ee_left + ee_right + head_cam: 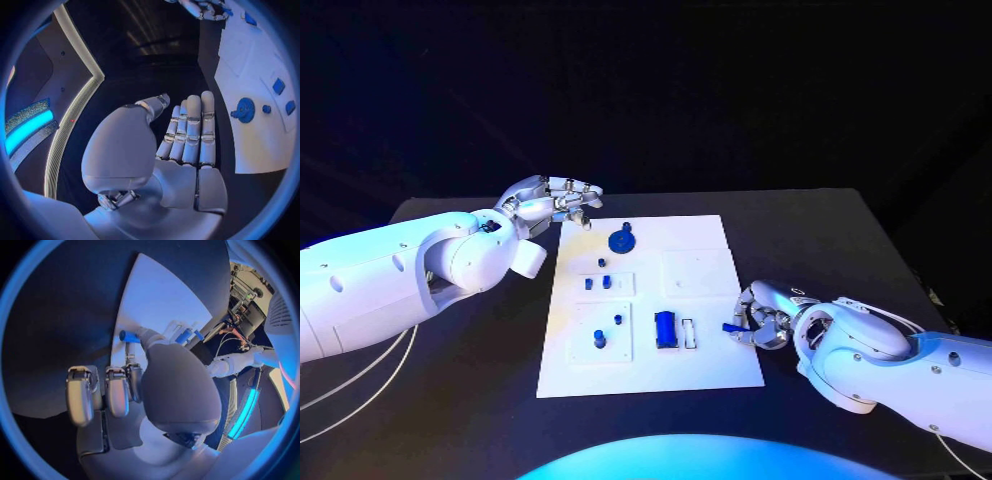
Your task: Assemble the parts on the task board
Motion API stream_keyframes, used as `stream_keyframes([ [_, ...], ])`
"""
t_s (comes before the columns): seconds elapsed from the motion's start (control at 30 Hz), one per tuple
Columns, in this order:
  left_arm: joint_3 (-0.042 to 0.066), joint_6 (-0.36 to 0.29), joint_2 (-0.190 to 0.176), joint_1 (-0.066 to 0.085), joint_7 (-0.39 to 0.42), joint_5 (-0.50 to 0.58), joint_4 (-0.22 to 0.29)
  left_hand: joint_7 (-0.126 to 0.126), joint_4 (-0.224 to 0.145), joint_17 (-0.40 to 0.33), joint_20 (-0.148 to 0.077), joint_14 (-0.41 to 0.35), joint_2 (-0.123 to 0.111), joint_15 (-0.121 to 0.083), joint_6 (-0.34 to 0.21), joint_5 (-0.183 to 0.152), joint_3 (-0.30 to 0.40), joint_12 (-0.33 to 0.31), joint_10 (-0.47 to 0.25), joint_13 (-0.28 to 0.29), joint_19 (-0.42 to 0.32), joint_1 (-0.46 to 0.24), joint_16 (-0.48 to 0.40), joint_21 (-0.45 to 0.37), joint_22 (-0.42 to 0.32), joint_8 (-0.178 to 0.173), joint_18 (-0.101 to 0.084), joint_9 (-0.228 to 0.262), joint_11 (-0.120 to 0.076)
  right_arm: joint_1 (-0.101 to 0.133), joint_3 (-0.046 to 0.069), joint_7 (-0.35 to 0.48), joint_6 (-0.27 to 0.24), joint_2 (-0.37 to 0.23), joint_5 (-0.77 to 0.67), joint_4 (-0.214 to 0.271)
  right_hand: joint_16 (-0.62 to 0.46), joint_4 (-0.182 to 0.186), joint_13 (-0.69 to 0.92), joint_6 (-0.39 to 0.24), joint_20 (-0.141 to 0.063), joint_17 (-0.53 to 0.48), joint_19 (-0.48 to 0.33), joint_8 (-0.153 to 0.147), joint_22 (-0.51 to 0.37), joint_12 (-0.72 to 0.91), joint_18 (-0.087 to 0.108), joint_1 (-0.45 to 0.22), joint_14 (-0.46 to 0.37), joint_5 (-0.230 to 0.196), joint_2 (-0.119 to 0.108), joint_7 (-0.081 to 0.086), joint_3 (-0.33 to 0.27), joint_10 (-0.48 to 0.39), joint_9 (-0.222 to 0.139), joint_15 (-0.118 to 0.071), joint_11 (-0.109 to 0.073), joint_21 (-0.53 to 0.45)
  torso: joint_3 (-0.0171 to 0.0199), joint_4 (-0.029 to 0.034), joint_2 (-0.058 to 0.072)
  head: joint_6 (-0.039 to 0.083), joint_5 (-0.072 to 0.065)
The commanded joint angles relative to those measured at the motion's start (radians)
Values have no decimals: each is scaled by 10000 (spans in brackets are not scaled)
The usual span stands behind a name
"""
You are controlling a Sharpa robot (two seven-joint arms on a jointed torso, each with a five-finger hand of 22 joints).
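Task board [708, 368] lies flat at the middle of the black table [819, 215], long axis running away from the robot. Left hand [555, 199] sits just off the board's far left corner, over the table; in the left wrist view its fingers [191, 131] are straight and side by side, thumb apart, palm bare, nothing held. Right hand [762, 318] is at the board's right edge, toward the near end, fingers curled in; a small blue peg [731, 327] is pinched between thumb and a fingertip, with its free end reaching over the board's edge. The right wrist view shows the same peg [129, 336] as a short blue cylinder at the fingertips, over the white board surface [156, 295]. On the board: a round blue disc part [622, 239] near the far end, closest to the left hand; nearer than it, small blue pieces [596, 283] on a raised white block in the left column; a blue cylinder lying in the near middle, just beside the right hand's side of the board; another small blue piece [600, 336] on a white block at near left. Whether these pieces are seated in sockets or merely resting on the board, cannot tell.
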Motion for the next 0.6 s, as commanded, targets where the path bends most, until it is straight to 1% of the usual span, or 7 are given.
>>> stream_keyframes([
  [0.03, 7, 133, 8, 8, 30, 11, 34, 2, 51, -10, 0, -53, -5, -26, -36, 24, 4, 36, -59, -16, 96, -12, -56, -34, -12, 38, 147, -9, 1, -86, -105, -144, 123, -52, 113, 128, 7, -776, 1565, 105, -58, 1735, 930, 134, 2514, 45, -54, -78, 877, 318, -97, -50, 1038, 162, 81, -61, -65, 59, -7, -3, -9, -30, -18],
  [0.1, 7, 128, 11, 8, 29, 11, 34, 2, 51, -10, 0, -53, -5, -26, -36, 24, 4, 36, -59, -16, 96, -12, -56, -34, -12, 38, 147, -9, 1, -17, -101, -78, -35, -80, 243, 262, 18, -999, 1591, 79, -58, 1762, 950, 225, 2532, 83, -67, -286, 883, 440, -127, -39, 1387, 193, 187, -55, -54, 125, -6, 1, -5, -19, -24],
  [0.23, 7, 121, 25, 8, 29, 11, 30, 2, 46, -12, -2, -53, 4, -28, -37, 25, 12, 41, -63, -17, 101, 5, -57, -39, -16, 41, 148, -10, 0, 163, -92, 72, -340, -98, 678, 534, 21, -1270, 1599, -4, -54, 1771, 964, 326, 2544, 93, -77, -620, 885, 545, -146, -41, 1744, 213, 326, -54, -55, 175, 3, 0, -2, -6, -22],
  [0.33, 7, 126, 36, 8, 29, 10, 25, 2, 46, -12, -2, -53, 4, -28, -37, 25, 12, 41, -63, -17, 101, 5, -57, -39, -16, 41, 148, -10, 0, 257, -86, 159, -498, -66, 1012, 693, 23, -1293, 1606, -16, -54, 1775, 969, 339, 2548, 103, -80, -671, 886, 550, -139, -44, 1778, 221, 344, -55, -56, 191, 3, 0, -3, -15, -35],
  [0.47, 7, 142, 54, 8, 28, 10, 16, 2, 36, -14, -4, -53, 11, -30, -39, 27, 21, 48, -67, -18, 108, 28, -58, -45, -21, 45, 149, -10, -1, 329, -79, 253, -617, 109, 1463, 803, 25, -1375, 1629, -101, -61, 1781, 967, 396, 2547, 135, -79, -1061, 888, 504, -133, -73, 1921, 250, 438, -68, -75, 185, -3, -12, 0, -25, -42],
  [0.57, 7, 148, 70, 8, 27, 9, 18, 2, 36, -14, -4, -53, 11, -30, -39, 27, 21, 48, -67, -18, 108, 28, -58, -45, -21, 45, 149, -10, -1, 338, -77, 278, -616, 287, 1739, 776, 26, -1376, 1632, -134, -64, 1783, 965, 399, 2545, 138, -77, -1218, 889, 480, -117, -79, 1971, 254, 459, -72, -79, 179, -1, 5, 10, -39, -57],
  [0.6, 7, 152, 74, 8, 25, 9, 22, 2, 36, -14, -4, -53, 11, -30, -39, 27, 21, 48, -67, -18, 108, 28, -58, -45, -21, 45, 149, -10, -1, 330, -77, 280, -611, 346, 1815, 755, 26, -1373, 1630, -145, -65, 1783, 966, 399, 2545, 134, -78, -1265, 889, 475, -112, -78, 1983, 253, 463, -72, -80, 181, -2, 20, 14, -43, -74],
])
